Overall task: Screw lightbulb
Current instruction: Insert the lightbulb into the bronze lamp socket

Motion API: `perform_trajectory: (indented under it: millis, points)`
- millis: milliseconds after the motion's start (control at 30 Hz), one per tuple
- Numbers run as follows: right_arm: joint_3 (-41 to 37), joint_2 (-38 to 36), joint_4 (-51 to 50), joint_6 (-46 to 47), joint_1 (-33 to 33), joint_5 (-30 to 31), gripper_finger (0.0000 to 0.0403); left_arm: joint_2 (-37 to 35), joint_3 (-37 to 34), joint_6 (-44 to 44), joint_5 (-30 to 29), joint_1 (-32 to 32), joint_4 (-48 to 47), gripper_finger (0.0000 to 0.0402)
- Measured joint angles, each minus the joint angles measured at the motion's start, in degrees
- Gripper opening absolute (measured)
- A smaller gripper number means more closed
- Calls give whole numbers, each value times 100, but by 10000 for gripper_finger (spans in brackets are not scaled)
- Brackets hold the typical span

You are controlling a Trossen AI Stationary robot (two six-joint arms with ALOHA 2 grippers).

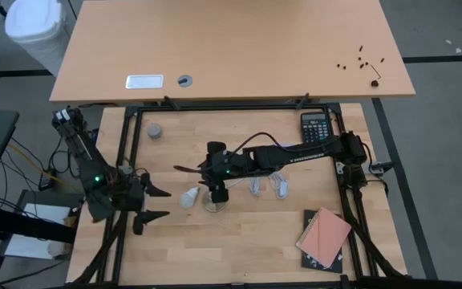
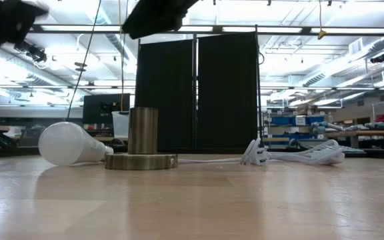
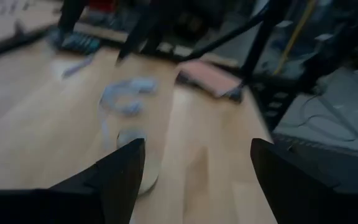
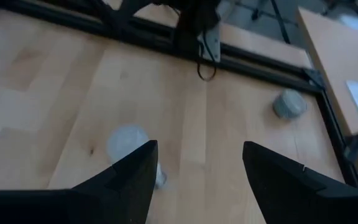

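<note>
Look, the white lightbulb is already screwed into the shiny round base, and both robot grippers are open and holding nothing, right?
Not quite. The lightbulb isn't screwed in: the low view shows it lying on its side on the table beside the base, whose socket stands empty. The rest holds: the left gripper and right gripper are open and hold nothing.

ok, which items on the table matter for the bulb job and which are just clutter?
Job:
lightbulb, lying on its side
round metal socket base with white cord
right gripper, open, above the bulb
left gripper, open, at the table's left edge

Clutter:
calculator
small grey cap
pink notebook
</note>
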Motion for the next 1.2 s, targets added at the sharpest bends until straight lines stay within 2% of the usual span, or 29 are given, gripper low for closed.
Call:
perform_trajectory:
  millis: [133,300,433,567,667,800,1033,1200]
  points:
    - [0,-214,-697,368,87,201,246,751,0,-1092,-42,126,-285,298]
    - [-7,-270,-1923,1043,244,243,247,1720,0,-1456,139,295,-233,298]
    - [-141,-277,-2044,1233,483,263,247,2314,2,-1685,219,512,22,298]
    - [-481,-400,-2110,1384,724,810,247,2633,2,-2025,735,853,112,298]
    - [-835,-670,-2004,1543,818,1212,247,2781,2,-2254,889,1084,106,298]
    - [-1466,-1108,-1658,1808,871,1314,247,2866,2,-2274,915,1334,-51,298]
    - [-2989,-1985,-361,2290,987,1594,247,2864,2,-2009,780,1660,-139,298]
    - [-3890,-2281,534,2460,989,1726,247,2864,2,-1985,741,1889,-334,298]
